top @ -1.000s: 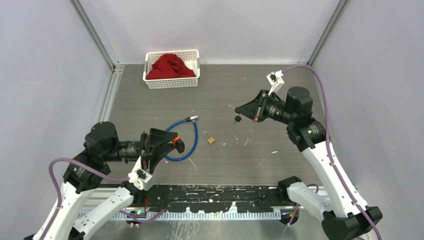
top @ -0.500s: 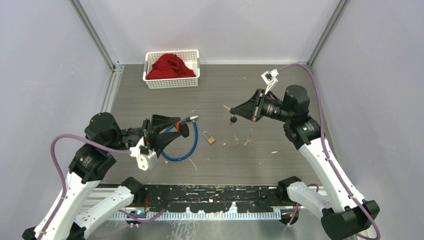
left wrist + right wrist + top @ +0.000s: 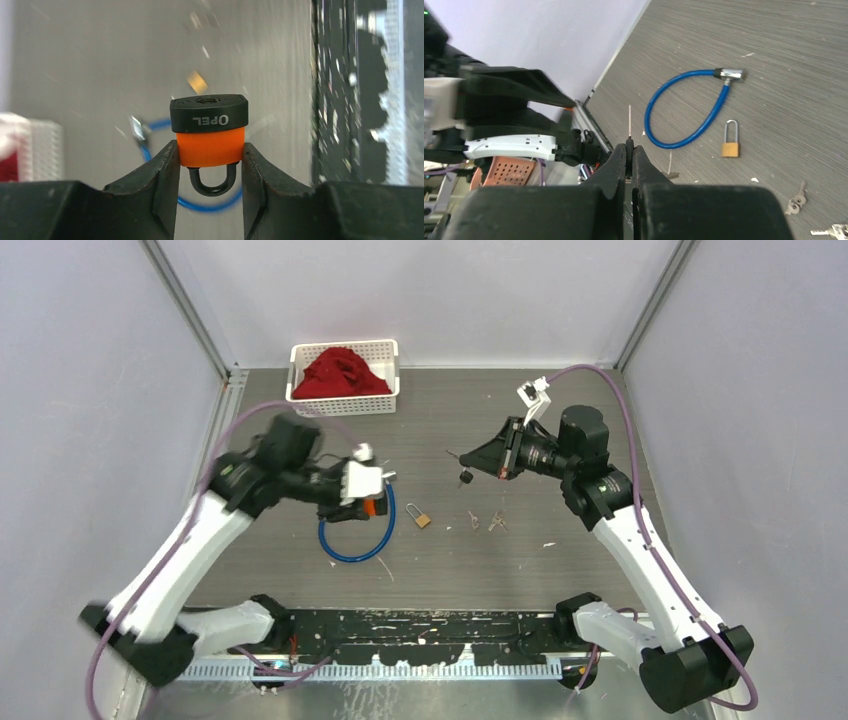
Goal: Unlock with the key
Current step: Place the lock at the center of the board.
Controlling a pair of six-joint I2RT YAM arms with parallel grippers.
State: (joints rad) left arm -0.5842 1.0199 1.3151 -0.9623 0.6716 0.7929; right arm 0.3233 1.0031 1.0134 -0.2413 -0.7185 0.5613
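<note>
The left claw (image 3: 210,150) is clamped on the orange padlock (image 3: 209,116), one finger pressed to each side of its orange body. The lock is held clear of the worktop (image 3: 480,575). Its black end cap, marked OPEL, points away from the wrist, and a round opening shows in the face of that cap. Its dark shackle points back toward the wrist, in the gap between the fingers (image 3: 167,167). In the top view the left arm is blurred, and the padlock shows as an orange patch at the claw, above the far side of the blue cable lock (image 3: 352,550).

The right claw (image 3: 629,146) is closed on the key (image 3: 629,120). Its fingers are pressed together with almost no gap, and the thin blade, seen edge-on, sticks straight out past the tips. From above, this claw hangs over the middle of the worktop with a small black piece just below its tip. It points toward the left arm, and the two claws are well apart.

The blue cable lock lies on the worktop in a loop with its metal end at the far side. A small brass padlock (image 3: 419,516) lies just beside the loop, on its right, shackle pointing away from the arm bases. Loose keys (image 3: 496,523) lie a little further right, below the right claw. A white basket (image 3: 343,408) with a red cloth (image 3: 340,372) in it stands at the far left edge.
</note>
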